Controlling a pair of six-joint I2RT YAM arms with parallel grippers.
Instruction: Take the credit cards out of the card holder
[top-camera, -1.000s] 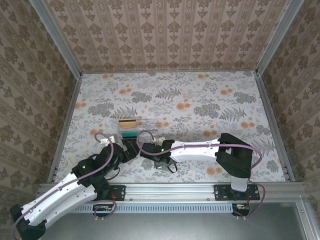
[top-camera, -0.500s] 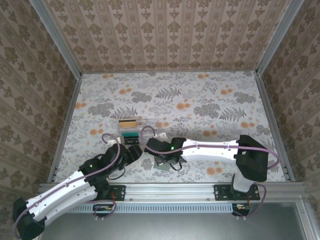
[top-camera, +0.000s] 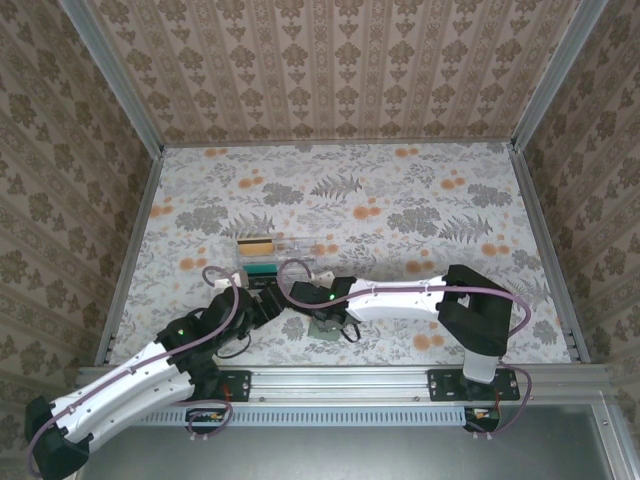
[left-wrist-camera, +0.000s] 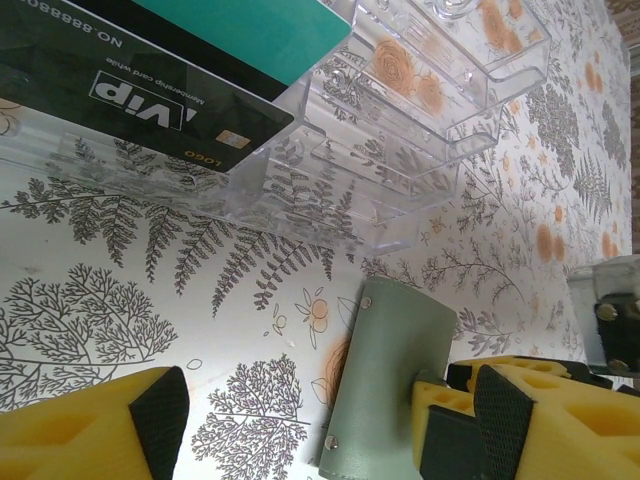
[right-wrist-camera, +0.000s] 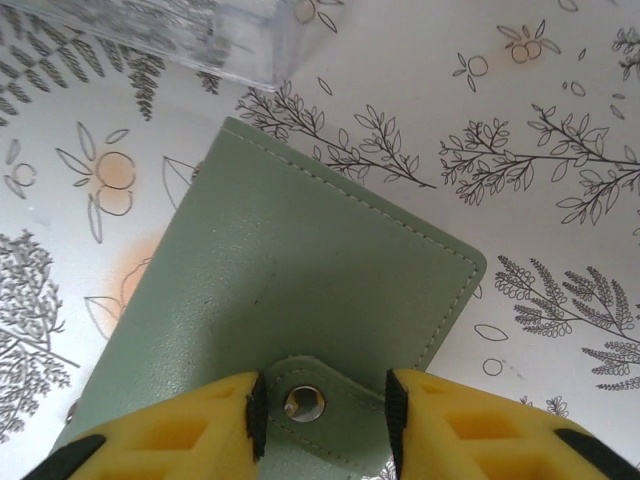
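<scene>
The card holder (right-wrist-camera: 300, 300) is a pale sage-green wallet lying closed and flat on the table, also seen as the card holder (left-wrist-camera: 390, 385) and the card holder (top-camera: 323, 333). My right gripper (right-wrist-camera: 322, 405) hangs over it, open, with its yellow fingers on either side of the snap tab. My left gripper (left-wrist-camera: 330, 425) is open wide just left of it, the wallet lying near its right pad (left-wrist-camera: 503, 420). Two credit cards, a teal one (left-wrist-camera: 250, 30) and a black one (left-wrist-camera: 150, 95), lie in the clear tray (left-wrist-camera: 400, 190).
The clear plastic compartment tray (top-camera: 285, 255) sits just beyond both grippers, with a yellowish card (top-camera: 254, 245) in its far slot. The two arms nearly touch above the wallet. Floral table surface stretches to the back and right, bounded by metal rails and papered walls.
My right gripper's jaws have parted from shut, and the card holder now lies flat beneath them. The left gripper has crept right toward the wallet.
</scene>
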